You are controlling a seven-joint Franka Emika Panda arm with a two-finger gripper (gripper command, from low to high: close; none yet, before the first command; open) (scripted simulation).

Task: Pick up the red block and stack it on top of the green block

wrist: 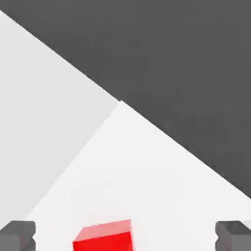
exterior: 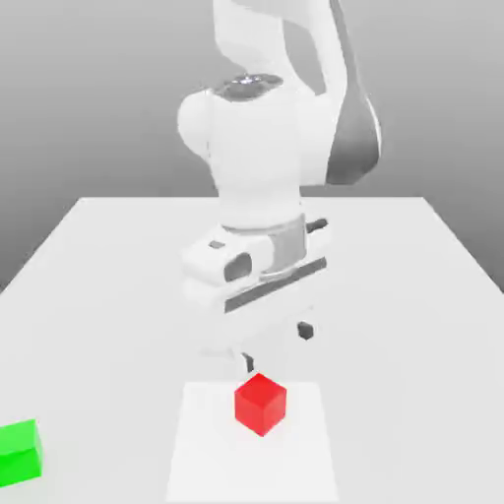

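- One red block (exterior: 261, 404) sits on the white table (exterior: 118, 285), near the front edge and a bit to the exterior view's right of the middle. It rests on a paler square patch (exterior: 207, 463) of the table.
- It is a small cube with flat, smooth sides. It looks hard and light, so it should not squash, but the shiny sides might be slippery.
- The best place to hold it looks like two flat sides that face away from each other, about halfway up, so it does not tip.
- The gripper (wrist: 125, 235) hangs just above and behind the red block, not touching it. In the hand view its two dark fingertips (wrist: 18, 234) are spread wide apart, with the block between them but lower down. Nothing is held.
- The green block (exterior: 20, 451) sits well apart, at the exterior view's near left corner. It looks the same size, so the red one should sit flat on top.
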